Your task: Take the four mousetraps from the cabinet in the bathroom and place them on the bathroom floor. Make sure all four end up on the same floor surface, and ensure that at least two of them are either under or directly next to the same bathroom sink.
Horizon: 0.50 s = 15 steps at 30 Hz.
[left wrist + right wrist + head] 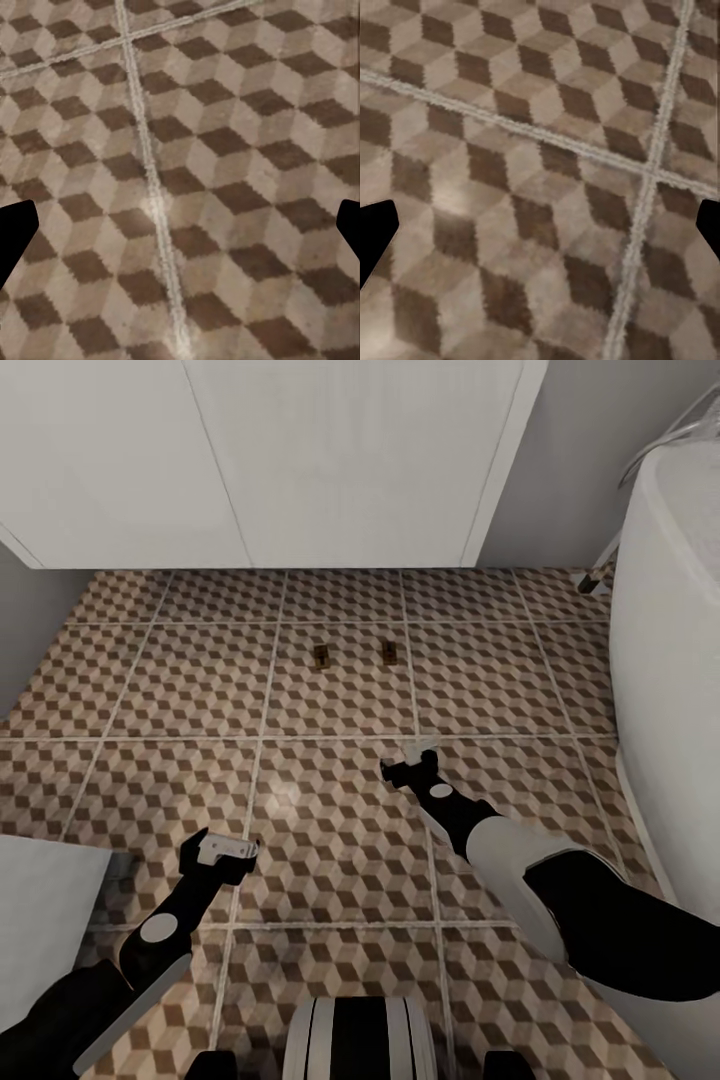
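We are holding the left pincer (232, 847) and right pincer (412, 758) wide apart, both empty, above the bathroom floor (340, 840). Two mousetraps (321, 655) (389, 652) are lying before the bathroom sink (300, 460); two are remaining, we judge.

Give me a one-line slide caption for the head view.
Two mousetraps lie on the cube-patterned bathroom floor before the white vanity; left gripper and right gripper open, empty.

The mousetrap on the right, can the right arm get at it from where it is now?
Probably yes. The right mousetrap lies flat on the bathroom floor, apart from the other mousetrap. Bare tile lies between it and the right pincer, whose fingers stand open and empty.
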Tool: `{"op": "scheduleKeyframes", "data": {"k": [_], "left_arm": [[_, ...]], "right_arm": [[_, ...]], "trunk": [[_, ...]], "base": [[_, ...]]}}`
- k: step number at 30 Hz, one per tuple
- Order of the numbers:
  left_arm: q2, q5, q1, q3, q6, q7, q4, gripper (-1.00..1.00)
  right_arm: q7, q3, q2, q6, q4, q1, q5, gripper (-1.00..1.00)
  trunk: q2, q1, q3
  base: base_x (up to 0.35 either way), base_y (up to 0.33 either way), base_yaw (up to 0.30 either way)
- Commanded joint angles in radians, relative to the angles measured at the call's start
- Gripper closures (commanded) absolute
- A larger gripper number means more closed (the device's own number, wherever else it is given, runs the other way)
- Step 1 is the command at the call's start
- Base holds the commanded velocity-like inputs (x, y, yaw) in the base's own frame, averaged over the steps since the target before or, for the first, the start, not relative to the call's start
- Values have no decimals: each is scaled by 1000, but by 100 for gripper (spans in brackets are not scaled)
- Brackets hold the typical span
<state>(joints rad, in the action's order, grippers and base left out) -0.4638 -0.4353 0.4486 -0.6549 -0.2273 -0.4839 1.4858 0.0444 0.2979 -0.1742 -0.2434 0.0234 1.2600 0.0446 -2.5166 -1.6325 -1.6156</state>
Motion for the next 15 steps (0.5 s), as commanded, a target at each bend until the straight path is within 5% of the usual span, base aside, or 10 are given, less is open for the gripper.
{"op": "scheduleKeyframes", "data": {"k": [1,9,15], "left_arm": [[-1,-6,1,-7,-2,-9,-4,-100],[-1,-6,1,-28,4,-4,-67,-100],[-1,-6,1,-81,62,-6,-116,-100]], "right_arm": [[5,3,0,-12,-2,-10,5,-100],[5,3,38,-38,-1,-91,5,-100],[6,3,57,-91,-1,-143,6,-100]], "trunk": [[0,1,3],[2,4,34],[3,7,58]], "base": [[0,0,0],[0,0,0],[0,0,0]]}}
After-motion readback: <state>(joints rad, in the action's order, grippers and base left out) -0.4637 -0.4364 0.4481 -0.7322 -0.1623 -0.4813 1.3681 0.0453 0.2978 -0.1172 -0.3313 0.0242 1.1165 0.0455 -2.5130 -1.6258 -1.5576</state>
